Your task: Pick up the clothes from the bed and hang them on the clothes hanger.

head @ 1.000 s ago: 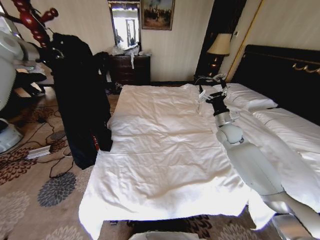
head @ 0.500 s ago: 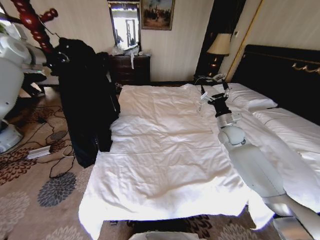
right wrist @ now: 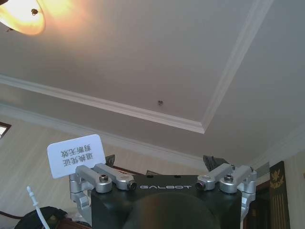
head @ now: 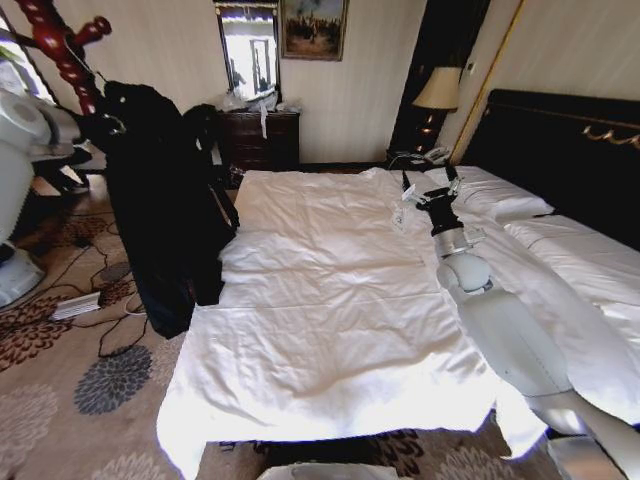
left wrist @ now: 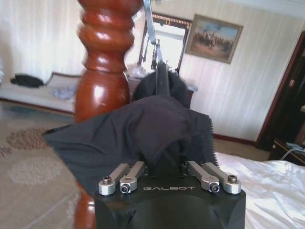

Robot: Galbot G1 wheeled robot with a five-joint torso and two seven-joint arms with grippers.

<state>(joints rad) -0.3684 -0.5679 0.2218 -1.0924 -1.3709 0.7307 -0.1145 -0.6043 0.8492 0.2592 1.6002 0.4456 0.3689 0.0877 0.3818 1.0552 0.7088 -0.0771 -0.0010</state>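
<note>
Black coat (head: 160, 200) — clamped by left gripper (left wrist: 164, 164), beside stand (left wrist: 102, 81)

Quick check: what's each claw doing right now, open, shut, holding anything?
Left claw: shut on the black coat, beside the wooden coat stand.
Right claw: open, holding nothing, raised above the bed.

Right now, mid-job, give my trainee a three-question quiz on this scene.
1. True or false: the black coat lies flat on the bed.
2. What is the left gripper holding? A) a pillow B) black coat fabric C) nothing
3. Fill in: the right gripper is raised above the ____, fingers open and empty.

Key: 1 false; it hangs beside the reddish-brown coat stand. 2 B. 3 bed.
</note>
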